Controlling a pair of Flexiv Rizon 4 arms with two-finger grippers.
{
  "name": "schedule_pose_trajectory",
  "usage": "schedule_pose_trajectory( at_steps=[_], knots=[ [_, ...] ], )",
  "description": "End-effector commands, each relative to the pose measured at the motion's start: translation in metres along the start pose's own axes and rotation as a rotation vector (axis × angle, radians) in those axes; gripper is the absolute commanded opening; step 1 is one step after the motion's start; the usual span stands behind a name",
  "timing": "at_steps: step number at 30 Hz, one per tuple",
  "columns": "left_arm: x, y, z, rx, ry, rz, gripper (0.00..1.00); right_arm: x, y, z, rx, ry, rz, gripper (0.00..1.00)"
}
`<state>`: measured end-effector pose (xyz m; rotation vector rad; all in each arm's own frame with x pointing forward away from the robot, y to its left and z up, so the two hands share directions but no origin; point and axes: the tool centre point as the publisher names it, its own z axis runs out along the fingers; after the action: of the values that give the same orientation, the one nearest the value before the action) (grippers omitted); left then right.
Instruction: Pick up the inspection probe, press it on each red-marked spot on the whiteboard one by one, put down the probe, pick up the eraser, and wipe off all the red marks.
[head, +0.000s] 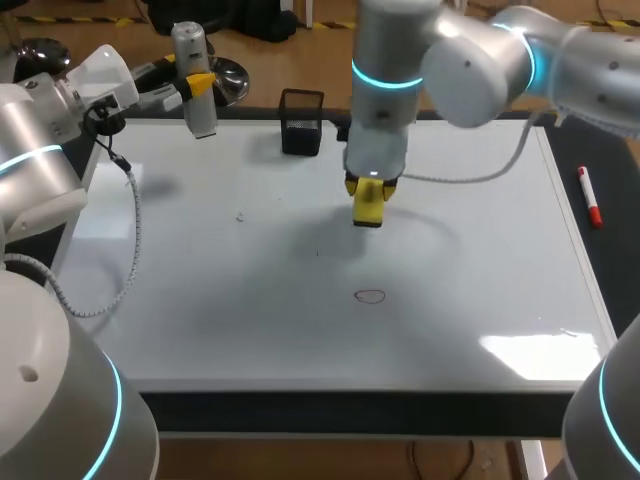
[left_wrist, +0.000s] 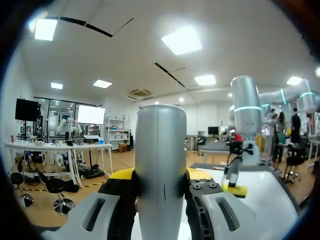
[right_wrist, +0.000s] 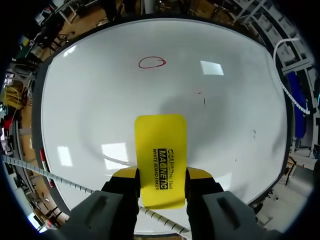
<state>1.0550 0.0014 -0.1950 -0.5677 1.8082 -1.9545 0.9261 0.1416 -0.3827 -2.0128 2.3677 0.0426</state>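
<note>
My left gripper (head: 200, 84) is at the whiteboard's far left corner, shut on the grey cylindrical inspection probe (head: 193, 75), which stands upright between its yellow tips; in the left wrist view the probe (left_wrist: 161, 165) fills the gap between the fingers. My right gripper (head: 369, 188) hangs over the middle of the whiteboard (head: 250, 330), shut on the yellow eraser (head: 369, 205). From the right wrist, the eraser (right_wrist: 160, 159) sticks out ahead of the fingers, above the board. A red circle mark (head: 370, 295) lies nearer the front; the red circle (right_wrist: 152, 62) is well ahead of the eraser.
A black mesh pen holder (head: 302, 122) stands at the board's far edge. A red marker pen (head: 590, 196) lies on the dark strip right of the board. Small faint dark marks (right_wrist: 203, 100) dot the board's middle. A white coiled cable (head: 125, 250) hangs from the left arm.
</note>
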Motion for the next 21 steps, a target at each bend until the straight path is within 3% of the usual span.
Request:
schedule_pose_trajectory(
  at_steps=[1, 21],
  knots=[
    [0.0, 0.0, 0.001, 0.003, -0.001, 0.001, 0.0, -0.01, 0.011, 0.011, 0.02, 0.005, -0.005, 0.0],
    [0.0, 0.0, 0.001, 0.003, -0.001, 0.001, 0.0, -0.007, 0.019, 0.045, -0.02, 0.017, -0.01, 0.0]
  ],
)
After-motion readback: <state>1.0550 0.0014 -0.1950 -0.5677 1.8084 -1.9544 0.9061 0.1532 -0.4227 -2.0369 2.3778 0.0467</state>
